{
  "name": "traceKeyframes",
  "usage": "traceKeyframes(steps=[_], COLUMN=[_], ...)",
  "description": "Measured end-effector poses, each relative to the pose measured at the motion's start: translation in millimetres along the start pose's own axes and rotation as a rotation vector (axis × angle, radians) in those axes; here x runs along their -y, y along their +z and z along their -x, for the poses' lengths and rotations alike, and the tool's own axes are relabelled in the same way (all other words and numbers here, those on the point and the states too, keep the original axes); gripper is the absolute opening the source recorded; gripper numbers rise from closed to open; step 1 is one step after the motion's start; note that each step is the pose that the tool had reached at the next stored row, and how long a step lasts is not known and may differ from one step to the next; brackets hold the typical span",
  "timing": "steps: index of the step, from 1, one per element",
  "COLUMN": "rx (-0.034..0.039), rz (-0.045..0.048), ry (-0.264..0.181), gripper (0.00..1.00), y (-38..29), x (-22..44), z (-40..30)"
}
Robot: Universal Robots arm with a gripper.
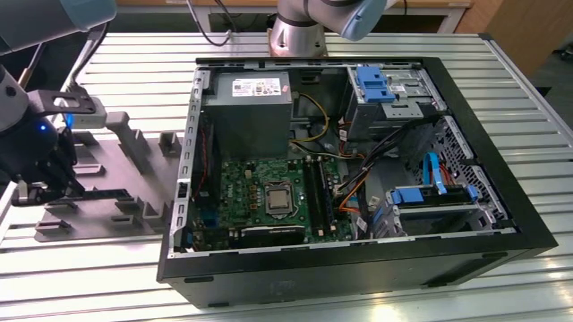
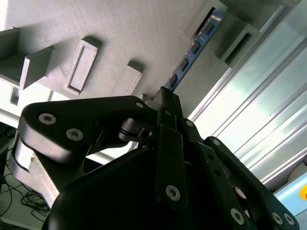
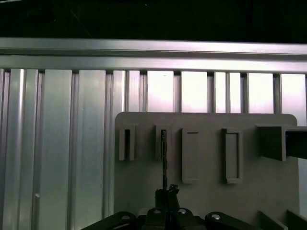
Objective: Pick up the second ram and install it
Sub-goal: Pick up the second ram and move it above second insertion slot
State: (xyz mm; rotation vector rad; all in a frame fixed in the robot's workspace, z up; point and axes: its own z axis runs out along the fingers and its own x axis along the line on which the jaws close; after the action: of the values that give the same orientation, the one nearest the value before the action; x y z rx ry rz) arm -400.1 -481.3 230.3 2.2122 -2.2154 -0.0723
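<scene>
The gripper (image 2: 162,98) is clenched on one end of the memory stick (image 2: 192,53). Its far end hangs free above a slot of the grey tray (image 1: 134,221), well apart from the computer (image 1: 358,268). I judge that installing is not yet done.

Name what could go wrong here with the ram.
The gripper holds the second ram by one end, so it could tilt or slip. Its far end hangs free above a slot of the grey tray; a bump might skew it. Loose cables beside the motherboard slots could snag it.
</scene>
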Motion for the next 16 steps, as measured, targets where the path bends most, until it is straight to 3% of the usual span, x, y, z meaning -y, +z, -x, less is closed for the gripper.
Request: traceKeyframes(steps=[16], rx=[-0.0001], rz=[-0.0004], ry=[0.0], gripper=[0.11], y=[-10.2], x=[-0.4], z=[0.3])
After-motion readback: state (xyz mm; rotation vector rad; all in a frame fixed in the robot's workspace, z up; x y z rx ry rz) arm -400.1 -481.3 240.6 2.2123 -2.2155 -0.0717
